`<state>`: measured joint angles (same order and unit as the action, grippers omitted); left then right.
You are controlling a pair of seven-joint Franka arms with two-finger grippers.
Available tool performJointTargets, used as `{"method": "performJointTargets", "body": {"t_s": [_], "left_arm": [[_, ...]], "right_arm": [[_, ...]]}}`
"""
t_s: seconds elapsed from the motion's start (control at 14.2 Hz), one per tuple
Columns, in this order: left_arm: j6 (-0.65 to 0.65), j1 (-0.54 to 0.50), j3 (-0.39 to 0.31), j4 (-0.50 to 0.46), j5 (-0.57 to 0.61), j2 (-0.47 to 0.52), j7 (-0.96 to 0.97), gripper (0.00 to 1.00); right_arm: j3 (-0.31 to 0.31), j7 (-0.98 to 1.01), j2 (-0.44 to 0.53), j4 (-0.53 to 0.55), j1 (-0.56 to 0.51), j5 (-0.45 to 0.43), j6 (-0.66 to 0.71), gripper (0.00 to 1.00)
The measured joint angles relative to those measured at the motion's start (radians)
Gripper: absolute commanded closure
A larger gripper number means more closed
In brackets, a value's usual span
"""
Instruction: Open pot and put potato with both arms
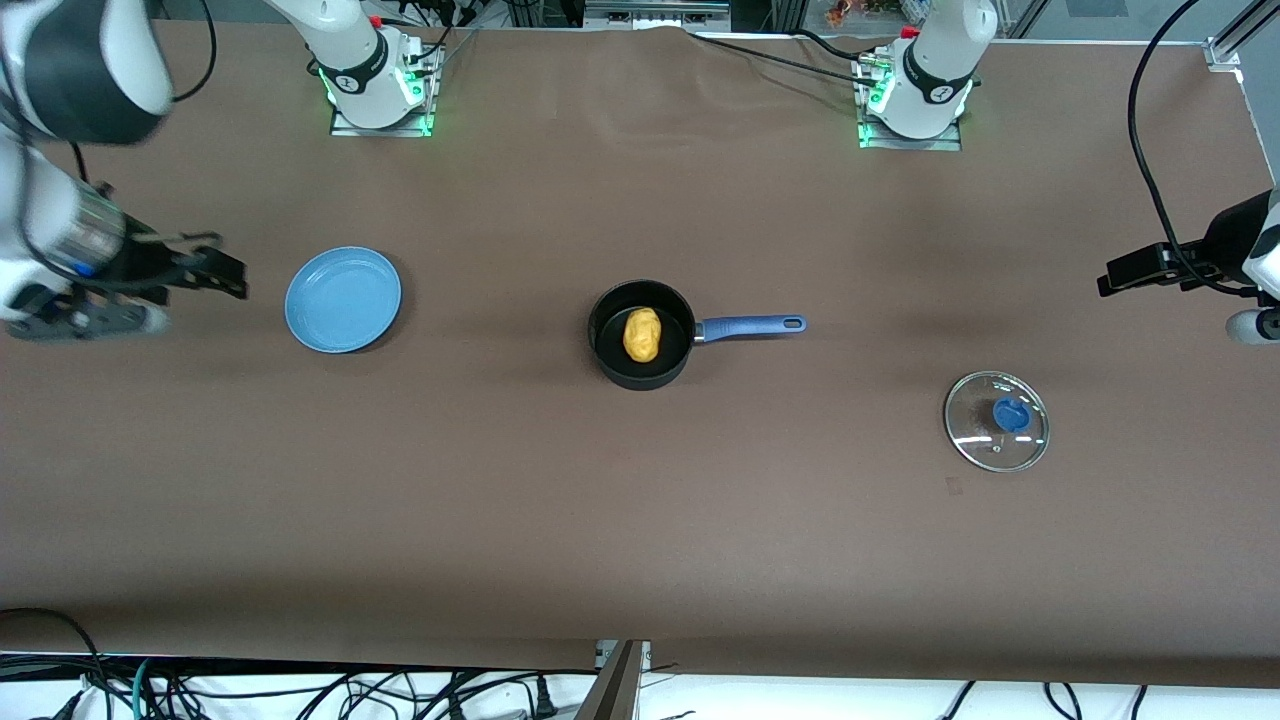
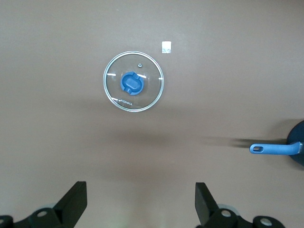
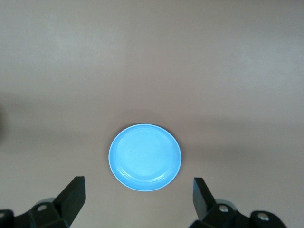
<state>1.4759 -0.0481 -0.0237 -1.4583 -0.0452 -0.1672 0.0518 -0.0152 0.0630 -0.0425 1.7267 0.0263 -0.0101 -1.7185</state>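
The black pot (image 1: 608, 345) stands uncovered in the middle of the table, its blue handle (image 1: 752, 325) pointing toward the left arm's end. The yellow-orange potato (image 1: 642, 335) lies inside it. The glass lid (image 1: 997, 420) with its blue knob lies flat on the table, nearer the front camera, toward the left arm's end. My left gripper (image 1: 1112, 276) is open and empty in the air at that end; its wrist view shows the lid (image 2: 133, 81) and the handle tip (image 2: 273, 149). My right gripper (image 1: 232, 274) is open and empty beside the blue plate.
A flat blue plate (image 1: 343, 299) lies toward the right arm's end, also in the right wrist view (image 3: 145, 157). A small white tag (image 2: 166, 46) lies on the brown cloth by the lid. Cables run along the table edges.
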Motion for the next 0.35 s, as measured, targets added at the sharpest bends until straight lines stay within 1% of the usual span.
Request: {"method": "performJointTargets", "body": {"t_s": [0.07, 0.21, 0.35], "left_arm": [[0.000, 0.000, 0.000, 0.000, 0.003, 0.000, 0.000, 0.00], [0.000, 0.000, 0.000, 0.000, 0.004, 0.000, 0.000, 0.00], [0.000, 0.001, 0.001, 0.000, 0.004, 0.000, 0.000, 0.00]], "right_arm": [[0.008, 0.000, 0.032, 0.001, -0.017, 0.000, 0.021, 0.00], [0.002, 0.000, 0.076, 0.001, -0.028, 0.000, 0.065, 0.00], [-0.001, 0.000, 0.084, 0.002, -0.034, 0.000, 0.074, 0.00]]}}
